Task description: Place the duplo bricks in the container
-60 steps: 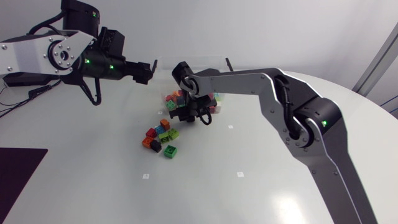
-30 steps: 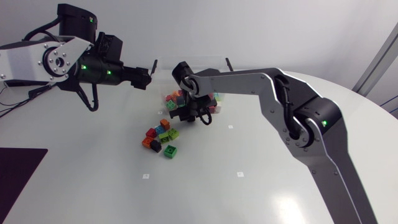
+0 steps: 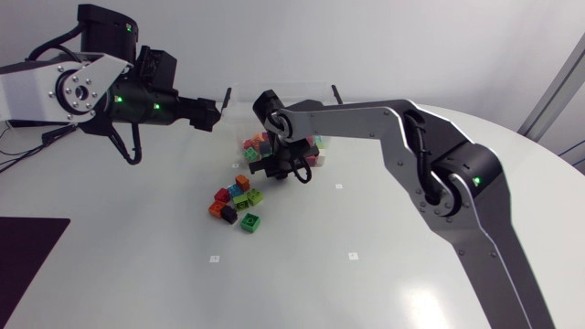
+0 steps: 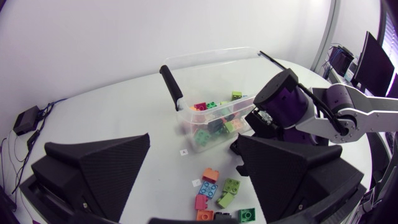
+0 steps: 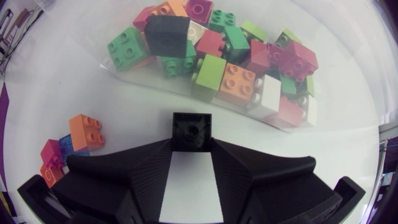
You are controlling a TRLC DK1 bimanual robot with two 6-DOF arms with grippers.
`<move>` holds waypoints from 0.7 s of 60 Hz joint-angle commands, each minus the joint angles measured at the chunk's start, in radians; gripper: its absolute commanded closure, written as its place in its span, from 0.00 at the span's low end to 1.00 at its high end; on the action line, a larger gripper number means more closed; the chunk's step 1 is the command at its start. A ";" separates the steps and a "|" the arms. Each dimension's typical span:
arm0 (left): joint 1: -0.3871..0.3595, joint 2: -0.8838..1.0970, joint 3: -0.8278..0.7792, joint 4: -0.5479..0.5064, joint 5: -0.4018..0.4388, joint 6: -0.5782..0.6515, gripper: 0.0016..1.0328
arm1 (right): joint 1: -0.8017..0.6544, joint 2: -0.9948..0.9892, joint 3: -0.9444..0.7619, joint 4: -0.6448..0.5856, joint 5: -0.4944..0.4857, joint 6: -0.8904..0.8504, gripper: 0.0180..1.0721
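though half hidden between the pinching right fingers (image 5: pixel 137 177), a black brick (image 5: pixel 191 132); left fingers (image 4: pixel 106 168) spread

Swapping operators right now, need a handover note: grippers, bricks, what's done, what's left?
Left gripper: open, empty, held above the table beside the clear plastic container.
Right gripper: shut on a small black duplo brick, just short of the container's near wall.
Done: many coloured duplo bricks lie in the container.
Left: drop the black brick in, then collect the loose pile of coloured bricks on the white table.
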 commanded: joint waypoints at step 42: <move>-0.023 -0.035 -0.083 -0.045 0.025 0.107 0.05 | 0.044 -0.381 -0.633 0.168 -0.065 -0.070 0.60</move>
